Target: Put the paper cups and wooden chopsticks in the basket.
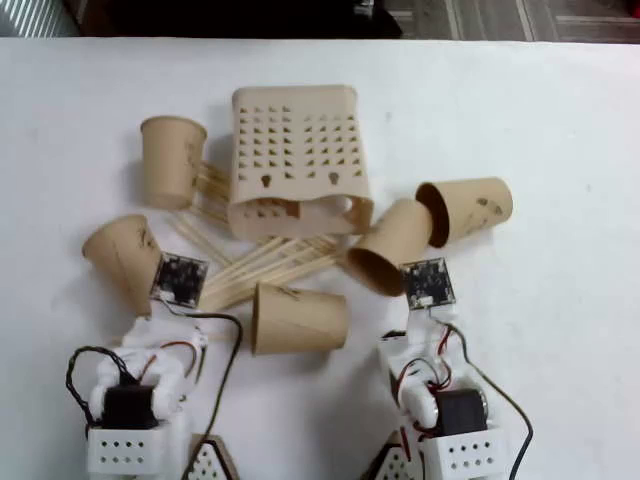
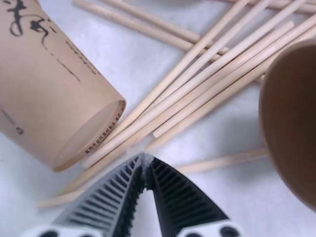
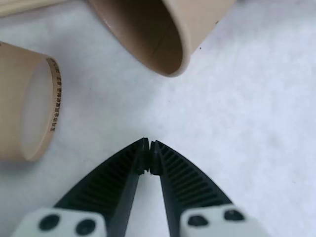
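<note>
Paper cups (image 1: 297, 318), five brown ones lying on their sides, and pale wooden chopsticks (image 1: 262, 266) are all out on the white bench (image 1: 560, 120). None is in the basket, so I judge the task to be at its first pick-up.

The left fingers (image 2: 111, 195) are pressed tip to tip with nothing between them, low over the near ends of the chopstick fan. Seen from above, the left cup (image 2: 49, 94) lies at their 10 o'clock with its base toward them. The middle cup (image 2: 291, 123) shows its mouth at their 3 o'clock.

The right fingers (image 3: 121, 180) are likewise closed and empty over bare bench. The right cup (image 3: 158, 29) opens toward them from 11 o'clock, and the middle cup's base is at their 10 o'clock. A far-right cup (image 1: 468, 210) lies at 1 o'clock.

Farther out at 11 o'clock sits the cream perforated plastic basket (image 1: 295, 150). It looks tipped over, with its opening toward 6 o'clock. A far-left cup (image 1: 172, 160) lies just beside its 9 o'clock wall.

Either pair of fingers must first spread. For a cup, one finger likely goes inside the mouth. The flat, thin sticks call for a very low pinch.
</note>
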Controlling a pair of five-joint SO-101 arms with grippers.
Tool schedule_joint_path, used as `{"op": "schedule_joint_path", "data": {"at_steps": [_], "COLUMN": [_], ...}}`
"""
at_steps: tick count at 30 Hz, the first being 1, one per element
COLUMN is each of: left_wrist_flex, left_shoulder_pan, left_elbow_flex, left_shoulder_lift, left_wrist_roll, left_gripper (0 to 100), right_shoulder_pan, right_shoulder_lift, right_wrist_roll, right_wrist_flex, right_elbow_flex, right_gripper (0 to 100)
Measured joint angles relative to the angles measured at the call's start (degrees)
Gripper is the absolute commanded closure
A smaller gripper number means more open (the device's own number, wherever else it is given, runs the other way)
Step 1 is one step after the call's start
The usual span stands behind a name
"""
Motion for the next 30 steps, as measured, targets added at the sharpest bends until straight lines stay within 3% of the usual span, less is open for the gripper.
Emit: {"op": "schedule_joint_path", "data": {"at_steps": [30], "left_wrist_flex": [0.0], "left_shoulder_pan": [0.0], "left_elbow_flex": [0.0], "left_shoulder_lift": [0.0], "left_wrist_roll": [0.0], "left_gripper": [97], "right_shoulder_pan": [0.7], "right_shoulder_lift": [0.0], "right_wrist_roll": [0.0], "right_wrist_flex": [0.0], "right_elbow_flex": [-1.9], "right_gripper": [97.8]}}
